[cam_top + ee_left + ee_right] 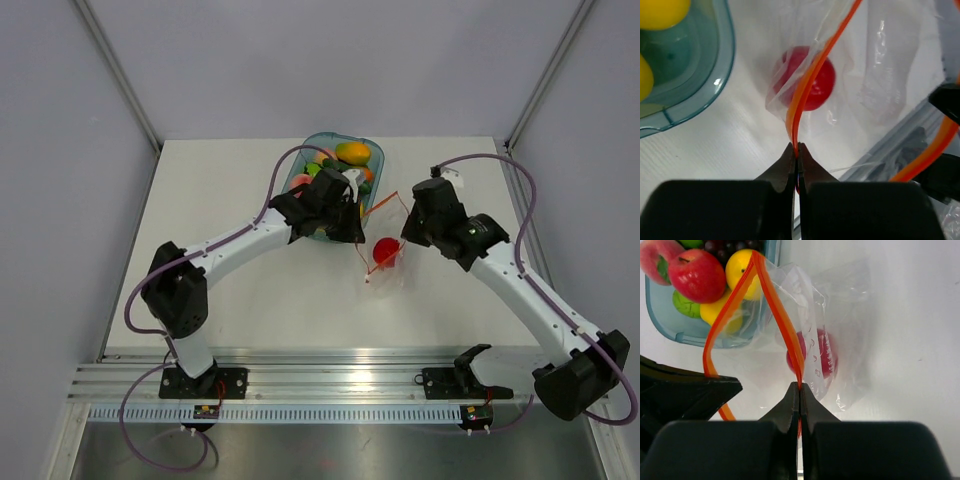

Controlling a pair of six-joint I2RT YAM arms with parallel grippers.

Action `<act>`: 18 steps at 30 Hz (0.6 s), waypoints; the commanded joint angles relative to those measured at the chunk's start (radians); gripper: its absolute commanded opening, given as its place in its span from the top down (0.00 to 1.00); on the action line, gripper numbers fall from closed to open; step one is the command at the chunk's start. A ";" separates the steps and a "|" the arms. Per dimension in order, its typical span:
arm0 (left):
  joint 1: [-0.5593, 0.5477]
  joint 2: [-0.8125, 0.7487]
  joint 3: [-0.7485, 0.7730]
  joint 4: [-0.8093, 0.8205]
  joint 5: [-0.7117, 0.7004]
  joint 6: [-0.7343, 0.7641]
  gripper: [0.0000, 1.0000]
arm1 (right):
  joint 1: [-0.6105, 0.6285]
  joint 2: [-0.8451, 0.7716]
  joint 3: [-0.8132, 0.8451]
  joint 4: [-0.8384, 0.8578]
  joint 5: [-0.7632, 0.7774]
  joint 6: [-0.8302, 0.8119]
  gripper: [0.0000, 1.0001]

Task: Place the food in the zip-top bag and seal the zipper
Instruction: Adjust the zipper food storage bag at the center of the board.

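1. Table [250, 300]: the bag sits mid-table between the two arms, just beside the tray.
2. Tray [378, 148]: holds the tray apple [697, 275], lemon [740, 267], lime [685, 305], peach [652, 257] and more.
3. Bag [850, 315]: one bagged apple [827, 357] inside, mouth gaping.
4. Zipper [777, 310]: left gripper [796, 150] and right gripper [799, 390] each pinch the strip tight, seemingly on opposite lips.
5. Step: apple already in, bag held up to be closed. The next move likely needs both grippers to stay at the bag to close and seal it.
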 commanded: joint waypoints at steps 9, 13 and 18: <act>-0.071 -0.026 0.184 0.034 0.141 -0.013 1.00 | -0.002 -0.134 0.105 -0.155 0.227 -0.052 1.00; -0.071 0.092 0.167 0.005 0.112 0.004 1.00 | -0.005 -0.085 -0.060 -0.121 0.259 0.010 1.00; -0.071 0.158 0.182 -0.081 0.080 0.036 1.00 | -0.027 -0.046 -0.077 -0.136 0.256 0.015 1.00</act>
